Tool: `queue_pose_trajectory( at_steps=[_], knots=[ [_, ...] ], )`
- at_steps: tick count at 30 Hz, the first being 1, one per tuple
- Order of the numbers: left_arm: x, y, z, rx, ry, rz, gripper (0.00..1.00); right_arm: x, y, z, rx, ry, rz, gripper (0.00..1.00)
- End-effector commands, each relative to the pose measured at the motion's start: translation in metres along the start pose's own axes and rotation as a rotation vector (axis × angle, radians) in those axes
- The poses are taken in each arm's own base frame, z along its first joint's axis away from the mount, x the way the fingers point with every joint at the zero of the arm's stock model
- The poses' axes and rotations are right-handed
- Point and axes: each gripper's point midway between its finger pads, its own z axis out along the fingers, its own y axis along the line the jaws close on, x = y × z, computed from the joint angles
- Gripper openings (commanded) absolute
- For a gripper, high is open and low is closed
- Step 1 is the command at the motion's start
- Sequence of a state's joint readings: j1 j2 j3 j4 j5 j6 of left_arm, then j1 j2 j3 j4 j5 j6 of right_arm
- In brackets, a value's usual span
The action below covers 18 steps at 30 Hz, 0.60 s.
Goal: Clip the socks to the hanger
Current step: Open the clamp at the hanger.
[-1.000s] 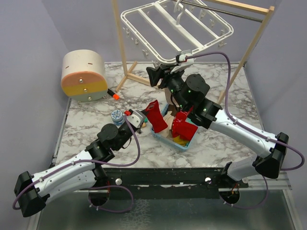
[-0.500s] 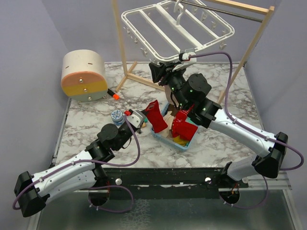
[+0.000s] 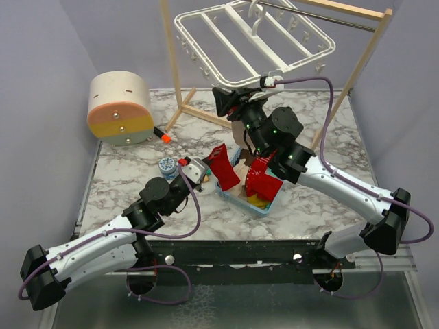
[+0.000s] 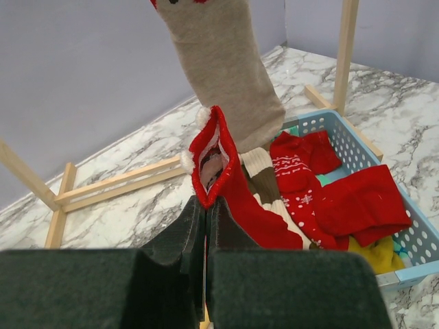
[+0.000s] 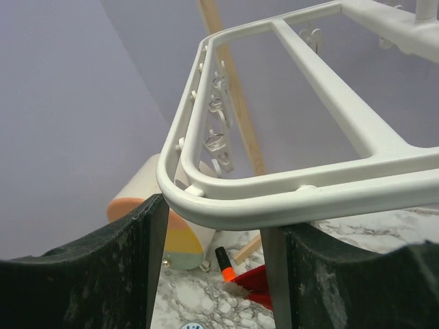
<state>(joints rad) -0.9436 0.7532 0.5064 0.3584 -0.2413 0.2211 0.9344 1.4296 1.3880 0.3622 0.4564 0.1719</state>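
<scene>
Left gripper (image 4: 204, 209), red sock (image 4: 236, 202) cuff between its closed fingertips.

The right hand (image 3: 221, 103) has climbed a little and edged toward the back, ending just beneath the near rail of the white hanger (image 3: 206, 31). The cable plug (image 3: 274, 80) on its wrist has swung rightward and now sits close under that same rail.
</scene>
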Motion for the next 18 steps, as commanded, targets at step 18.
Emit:
queue_pose_trajectory(
  at_steps=[18],
  knots=[
    [0.0, -0.001, -0.003, 0.005, -0.021, -0.033, 0.0, 0.025, 0.003, 0.001, -0.036, -0.018, 0.098, 0.65]
  ],
)
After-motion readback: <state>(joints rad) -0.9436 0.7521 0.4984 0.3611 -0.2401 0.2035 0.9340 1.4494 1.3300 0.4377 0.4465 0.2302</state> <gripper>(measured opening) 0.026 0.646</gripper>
